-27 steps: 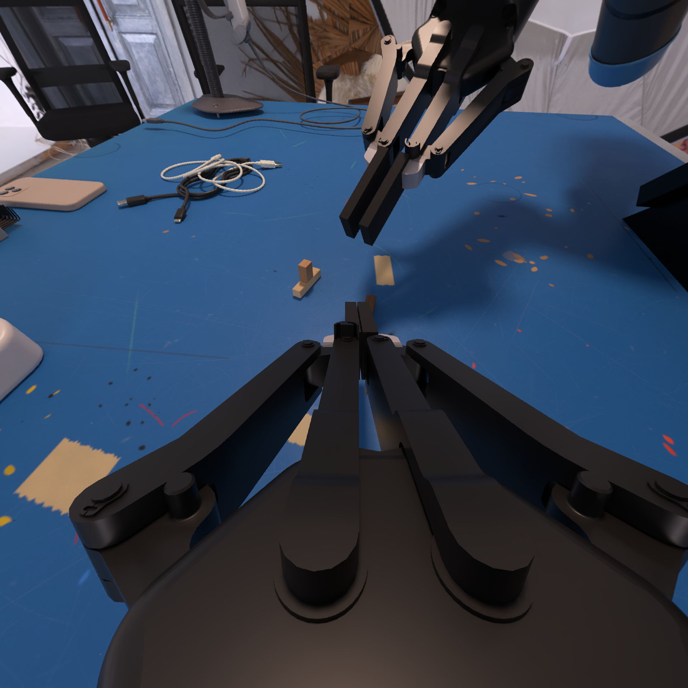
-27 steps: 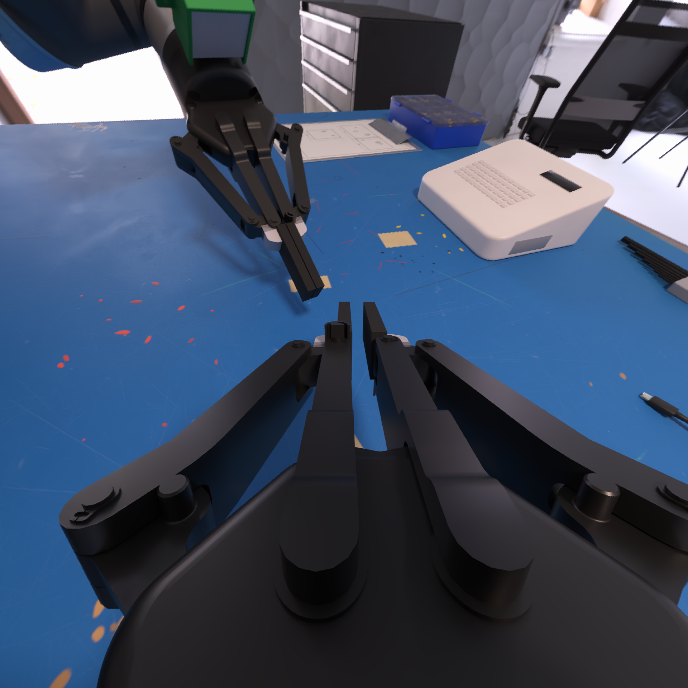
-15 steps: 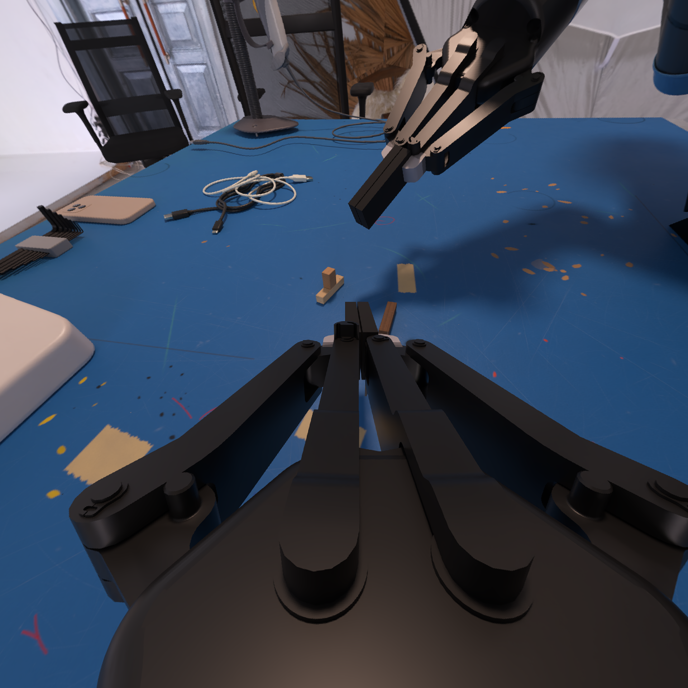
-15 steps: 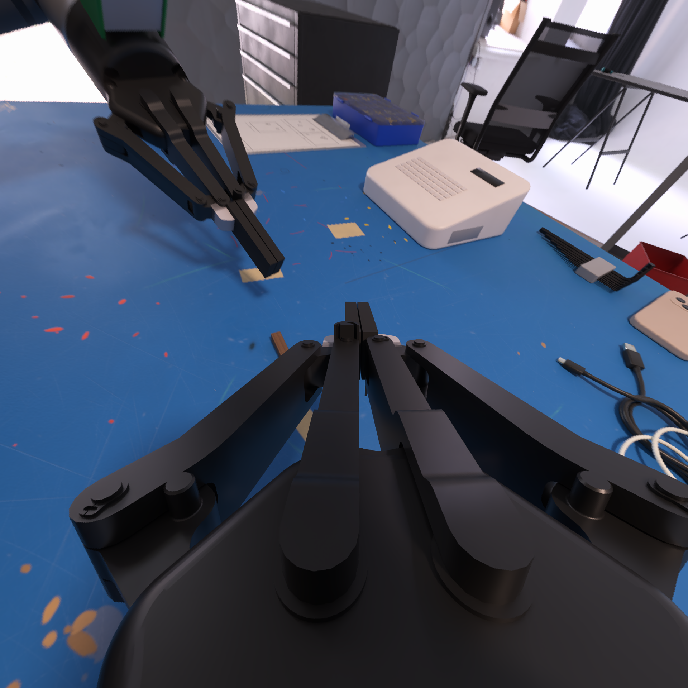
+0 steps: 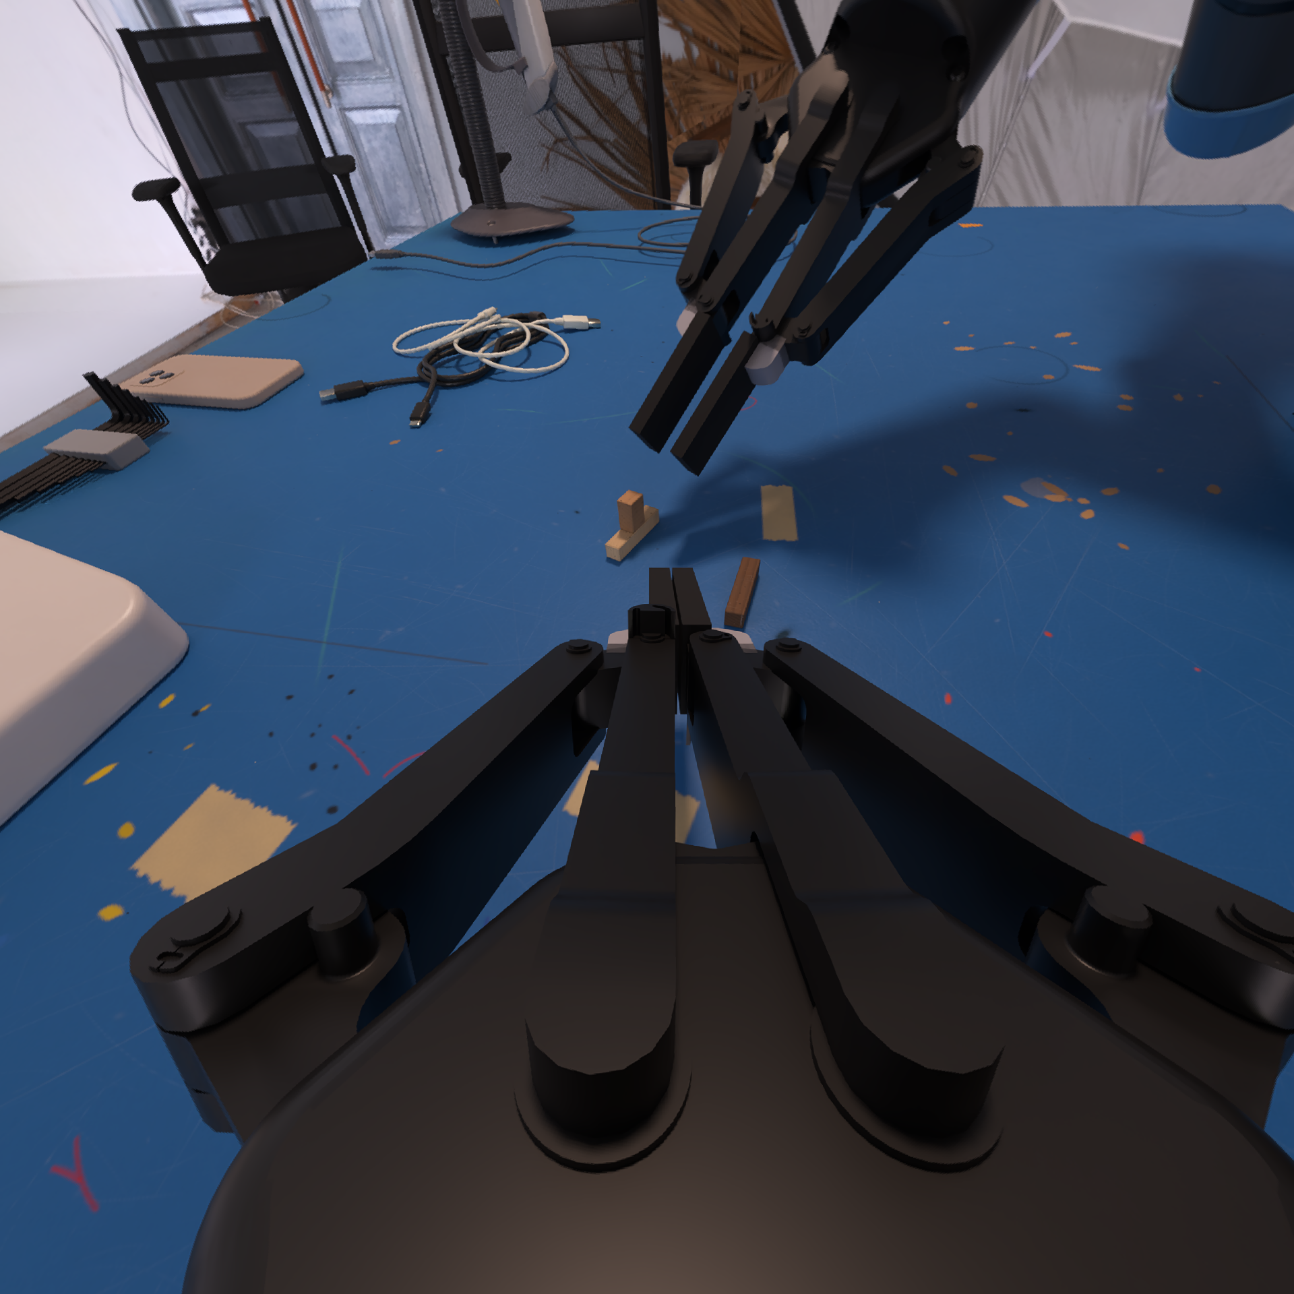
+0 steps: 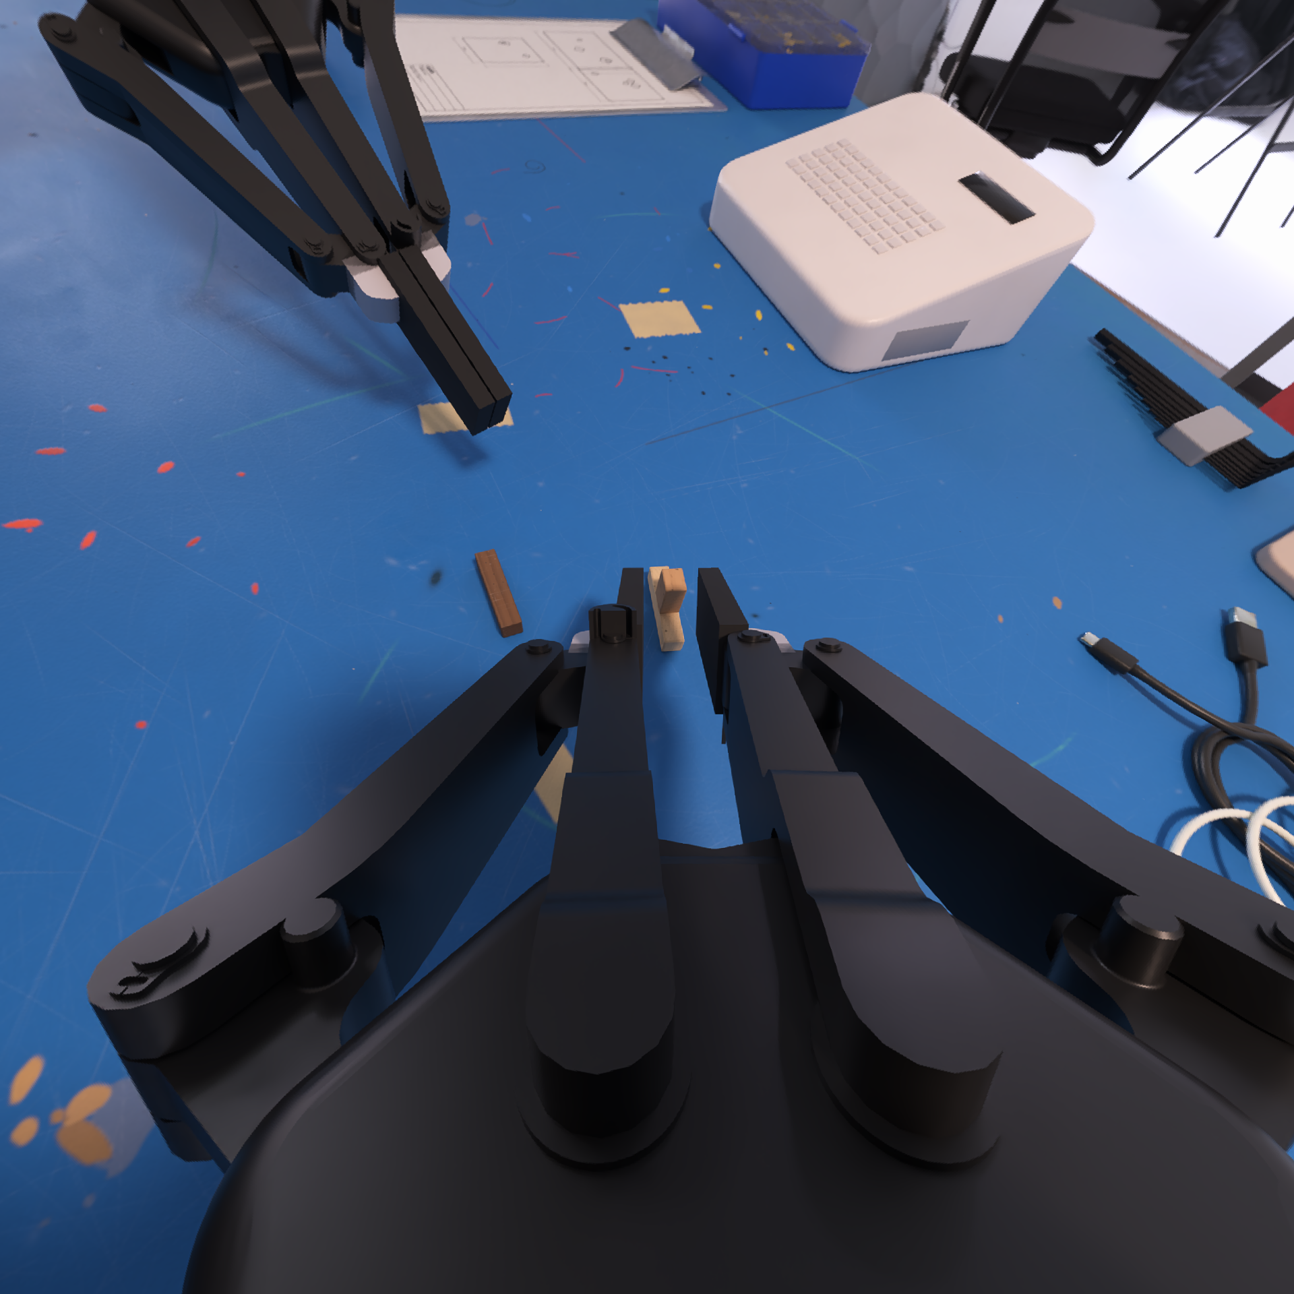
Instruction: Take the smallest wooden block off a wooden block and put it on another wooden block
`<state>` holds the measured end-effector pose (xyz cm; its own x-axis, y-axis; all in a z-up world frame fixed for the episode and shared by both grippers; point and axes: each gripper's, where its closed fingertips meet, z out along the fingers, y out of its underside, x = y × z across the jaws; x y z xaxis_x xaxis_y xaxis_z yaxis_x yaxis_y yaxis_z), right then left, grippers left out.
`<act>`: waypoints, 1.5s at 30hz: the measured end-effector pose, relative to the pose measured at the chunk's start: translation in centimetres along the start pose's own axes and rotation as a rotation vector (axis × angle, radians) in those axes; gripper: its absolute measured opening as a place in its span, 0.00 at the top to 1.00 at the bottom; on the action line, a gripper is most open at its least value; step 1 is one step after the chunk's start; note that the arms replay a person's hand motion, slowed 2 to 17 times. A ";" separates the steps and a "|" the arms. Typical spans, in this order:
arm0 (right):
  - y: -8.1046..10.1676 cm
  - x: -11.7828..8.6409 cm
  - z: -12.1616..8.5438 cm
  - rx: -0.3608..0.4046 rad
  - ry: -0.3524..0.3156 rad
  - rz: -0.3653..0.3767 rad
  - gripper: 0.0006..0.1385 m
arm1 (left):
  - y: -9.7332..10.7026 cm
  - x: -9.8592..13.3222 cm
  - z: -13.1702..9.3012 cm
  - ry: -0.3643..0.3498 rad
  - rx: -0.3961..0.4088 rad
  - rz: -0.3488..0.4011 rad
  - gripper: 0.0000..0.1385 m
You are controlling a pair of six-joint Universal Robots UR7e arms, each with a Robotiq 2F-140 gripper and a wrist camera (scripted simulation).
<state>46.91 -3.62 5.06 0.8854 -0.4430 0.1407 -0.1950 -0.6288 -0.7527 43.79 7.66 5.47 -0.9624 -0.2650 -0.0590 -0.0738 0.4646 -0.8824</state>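
Right tool (image 6: 670, 595) partly open, fingers either side of the small block (image 6: 673, 587), not touching, holding nothing. Small block stands upright on pale flat block (image 6: 669, 623) on blue desk (image 6: 910, 560). Dark brown block (image 6: 498, 592) lies at 9 o'clock of it, apart. Left tool (image 5: 676, 592) closed, empty, above desk.

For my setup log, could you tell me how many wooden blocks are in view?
3: a small block upright on a pale flat block, and a dark block lying apart on the table.
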 end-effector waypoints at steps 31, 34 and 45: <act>-1.7 -1.5 2.5 -0.032 -0.230 -0.095 0.94 | 0.1 0.5 0.0 0.037 0.009 0.030 0.99; -2.2 -2.6 1.8 -0.026 -0.241 -0.120 0.94 | 0.1 0.6 0.0 0.042 0.006 0.033 0.99; -1.7 -6.7 1.3 -0.071 -0.290 -0.157 0.94 | 0.3 0.9 0.3 0.058 -0.009 0.053 0.99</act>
<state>41.85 1.18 4.57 0.9882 -0.1431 0.0547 -0.0665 -0.7225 -0.6881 42.93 7.33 5.02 -0.9787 -0.1903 -0.0776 -0.0249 0.4846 -0.8744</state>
